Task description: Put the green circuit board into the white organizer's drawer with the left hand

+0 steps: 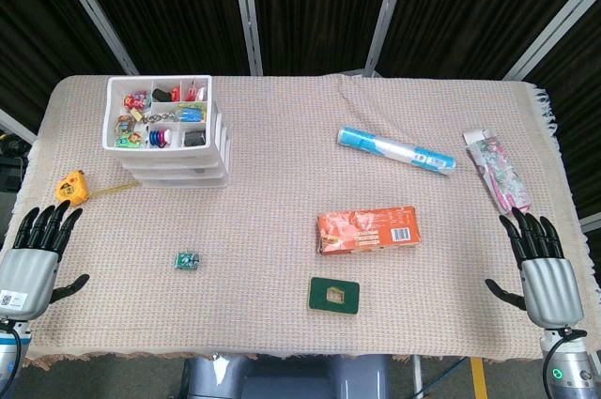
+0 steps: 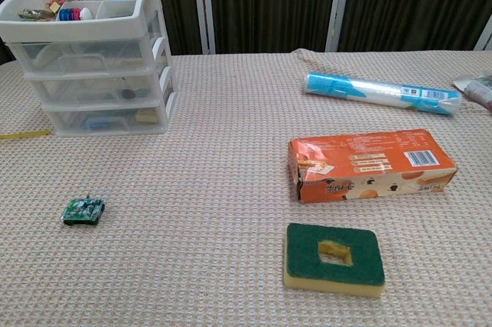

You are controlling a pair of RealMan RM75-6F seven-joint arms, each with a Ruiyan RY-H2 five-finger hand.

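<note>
The green circuit board [image 1: 188, 261] lies flat on the desk [image 1: 282, 183], well in front of the white organizer [image 1: 169, 131]. The left robot hand [image 1: 33, 249] rests wide, empty. All 3 drawers look closed, so a fumbled pinch on the thin board seems likely.
</note>
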